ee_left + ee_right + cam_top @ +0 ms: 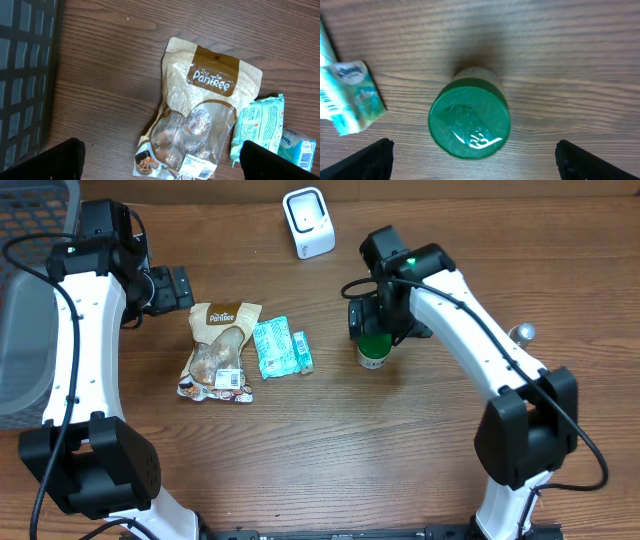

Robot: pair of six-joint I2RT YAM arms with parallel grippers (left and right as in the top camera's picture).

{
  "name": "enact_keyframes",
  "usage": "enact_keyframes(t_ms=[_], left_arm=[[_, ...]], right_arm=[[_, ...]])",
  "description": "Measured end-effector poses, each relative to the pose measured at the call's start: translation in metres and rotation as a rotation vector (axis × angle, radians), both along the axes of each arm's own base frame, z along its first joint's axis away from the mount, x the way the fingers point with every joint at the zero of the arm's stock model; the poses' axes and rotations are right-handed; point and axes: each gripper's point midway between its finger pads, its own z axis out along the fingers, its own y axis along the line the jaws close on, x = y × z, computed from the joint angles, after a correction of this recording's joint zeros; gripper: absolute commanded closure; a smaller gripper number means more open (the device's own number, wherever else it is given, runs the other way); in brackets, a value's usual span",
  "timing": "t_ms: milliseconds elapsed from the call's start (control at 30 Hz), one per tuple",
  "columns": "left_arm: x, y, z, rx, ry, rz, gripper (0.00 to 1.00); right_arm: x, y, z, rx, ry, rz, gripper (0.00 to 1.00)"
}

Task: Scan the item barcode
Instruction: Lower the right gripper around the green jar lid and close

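I am looking down on a brown wood-grain surface point(300, 440) that fills nearly the whole overhead view. A dark wire-mesh basket point(35, 230) sits at its far left edge, and a small shiny metal knob point(522, 333) lies near the right arm.

The white box-shaped barcode scanner point(308, 221) stands at the far side, well apart from everything else. The item, a small upright jar with a round green lid point(469, 121), stands right of centre. My right pincer point(475, 160) hangs directly over it, spread wide, with both fingers clear of the lid, so nothing is pinched.

Left of centre lies a flat tan and clear snack pouch printed "The Pantree" point(197, 120). A teal wrapped pack point(257, 127) sits just beside its right edge. Next to that lies a smaller teal and white tissue packet point(350, 95), which is the nearest thing to the jar but does not touch it.

My left pincer point(162, 160) is also spread wide and empty, hovering near the top of the pouch beside the basket.
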Motion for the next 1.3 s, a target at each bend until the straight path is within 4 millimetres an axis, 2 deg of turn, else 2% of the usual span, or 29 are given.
enact_keyframes(t_ms=[167, 433, 600, 733, 833, 1033, 1300], left_arm=[[0.0, 0.0, 0.0, 0.0, 0.0, 0.0, 0.0], [0.0, 0.0, 0.0, 0.0, 0.0, 0.0, 0.0], [0.0, 0.0, 0.0, 0.0, 0.0, 0.0, 0.0], [0.0, 0.0, 0.0, 0.0, 0.0, 0.0, 0.0], [0.0, 0.0, 0.0, 0.0, 0.0, 0.0, 0.0], [0.0, 0.0, 0.0, 0.0, 0.0, 0.0, 0.0], [0.0, 0.0, 0.0, 0.0, 0.0, 0.0, 0.0]], right_arm=[[-0.004, 0.001, -0.025, -0.006, 0.068, -0.082, 0.0], [-0.002, 0.004, -0.033, 0.002, 0.082, -0.149, 0.0], [-0.001, 0.004, -0.043, 0.001, 0.089, -0.164, 0.16], [0.002, 0.005, -0.044, 0.006, 0.081, -0.169, 0.21], [0.002, 0.006, -0.044, 0.007, 0.08, -0.168, 0.3], [-0.004, 0.008, -0.044, 0.02, 0.107, -0.17, 0.35], [-0.015, 0.013, -0.044, 0.047, 0.16, -0.167, 0.34]])
